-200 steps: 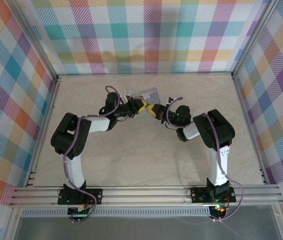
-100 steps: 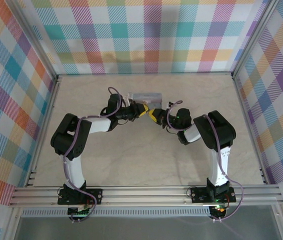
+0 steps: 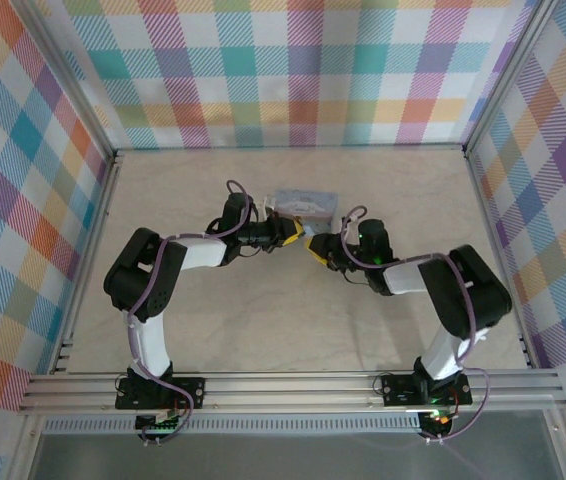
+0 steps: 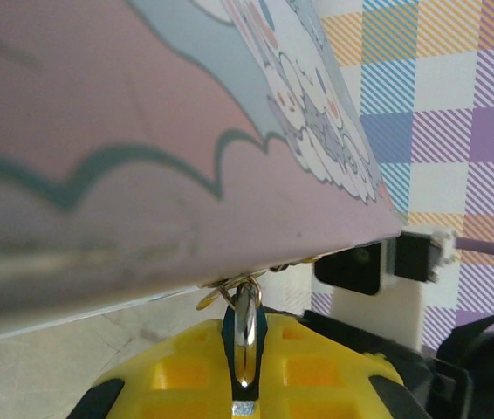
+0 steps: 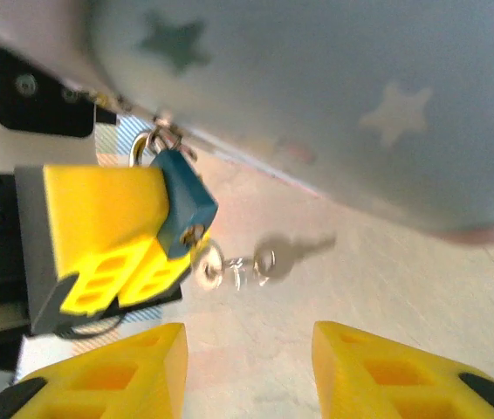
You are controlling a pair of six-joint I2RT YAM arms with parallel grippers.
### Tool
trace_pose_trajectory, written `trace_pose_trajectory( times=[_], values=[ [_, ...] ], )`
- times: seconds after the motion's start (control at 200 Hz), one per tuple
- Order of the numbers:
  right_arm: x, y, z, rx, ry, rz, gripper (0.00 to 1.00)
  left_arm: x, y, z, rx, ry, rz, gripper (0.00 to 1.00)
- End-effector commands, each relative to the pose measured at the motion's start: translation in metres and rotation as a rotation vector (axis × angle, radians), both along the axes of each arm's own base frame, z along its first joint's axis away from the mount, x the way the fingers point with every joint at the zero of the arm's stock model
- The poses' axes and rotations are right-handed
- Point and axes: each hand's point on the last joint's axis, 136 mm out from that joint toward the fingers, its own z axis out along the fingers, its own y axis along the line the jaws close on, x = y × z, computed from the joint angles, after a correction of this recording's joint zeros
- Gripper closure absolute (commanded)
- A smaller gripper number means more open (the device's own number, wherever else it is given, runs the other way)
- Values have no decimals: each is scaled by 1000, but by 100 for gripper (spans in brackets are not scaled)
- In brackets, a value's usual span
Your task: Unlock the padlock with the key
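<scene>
The small blue padlock (image 5: 181, 202) hangs from the clasp at the edge of the pastel tin (image 5: 334, 105). My left gripper (image 3: 289, 232) is shut on it, its yellow fingers (image 5: 99, 236) clamping the body. In the left wrist view the padlock (image 4: 245, 332) sits edge-on between the fingers. A blurred silver key (image 5: 286, 255) dangles on small rings (image 5: 208, 262) from the padlock's lower end, above the table. My right gripper (image 5: 247, 358) stands open just short of the key, with nothing between its fingers (image 5: 133, 367); from above it (image 3: 313, 246) faces the left gripper.
The tin (image 3: 306, 203) lies on the beige table (image 3: 263, 310) just behind both grippers, and the tin (image 4: 142, 131) looms over the left fingers. Checked walls enclose the table on three sides. Open floor lies toward the front and both sides.
The tin has come down from a tilt and shifted right and nearer. Both grippers moved right and nearer with it, the right arm stretching out lower.
</scene>
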Motion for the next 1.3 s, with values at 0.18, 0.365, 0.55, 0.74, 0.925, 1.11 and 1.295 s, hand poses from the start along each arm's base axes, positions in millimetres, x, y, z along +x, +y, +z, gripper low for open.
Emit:
trace_pose_trajectory(
  times=[0.18, 0.365, 0.55, 0.74, 0.925, 1.11, 1.295],
  values=[
    [-25, -12, -4, -385, -110, 121, 58, -6, -7, 14, -38, -35, -50, 100],
    [-18, -4, 15, -563, -241, 146, 59, -6, -8, 17, -42, -35, -53, 100],
    [-6, -2, 24, -691, -311, 150, 57, -7, -8, 18, -45, -33, -56, 100],
    [5, 2, 26, -788, -367, 179, 55, -7, -9, 20, -51, -33, -62, 100],
    [9, 9, 20, -854, -390, 228, 57, -6, -10, 22, -52, -35, -61, 100],
    [9, 15, 15, -896, -409, 261, 58, -5, -10, 23, -55, -33, -61, 100],
    [15, 17, 13, -936, -422, 269, 59, -5, -10, 23, -54, -30, -64, 100]
  ],
)
